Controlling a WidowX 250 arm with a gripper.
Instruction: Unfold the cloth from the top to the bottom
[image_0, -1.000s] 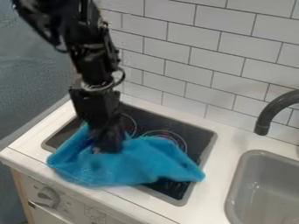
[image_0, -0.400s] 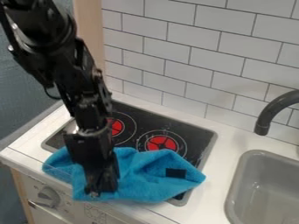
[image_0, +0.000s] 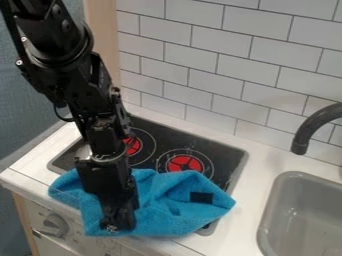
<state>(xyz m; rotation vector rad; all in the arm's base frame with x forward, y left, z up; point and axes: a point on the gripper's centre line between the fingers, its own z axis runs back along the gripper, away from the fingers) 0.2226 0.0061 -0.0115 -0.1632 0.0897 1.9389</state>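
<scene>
My gripper (image_0: 117, 225) hangs over the front left part of the blue cloth (image_0: 167, 205), its tip low near the cloth's front edge. The cloth lies rumpled across the front of the black stovetop (image_0: 234, 155) and the counter's front edge, with ridges and folds in its middle. A small dark patch (image_0: 201, 197) shows on its right part. The arm hides some of the cloth's left side.
Two red burners, the right one (image_0: 185, 164) in plain view, lie behind the cloth. A grey sink (image_0: 304, 215) with a dark curved faucet (image_0: 308, 131) stands at the right. White tiles (image_0: 220, 65) rise behind the counter.
The gripper has come forward, toward the counter's front edge. The cloth's front portion has spread forward, its dark patch now shows, and the burners are more exposed.
</scene>
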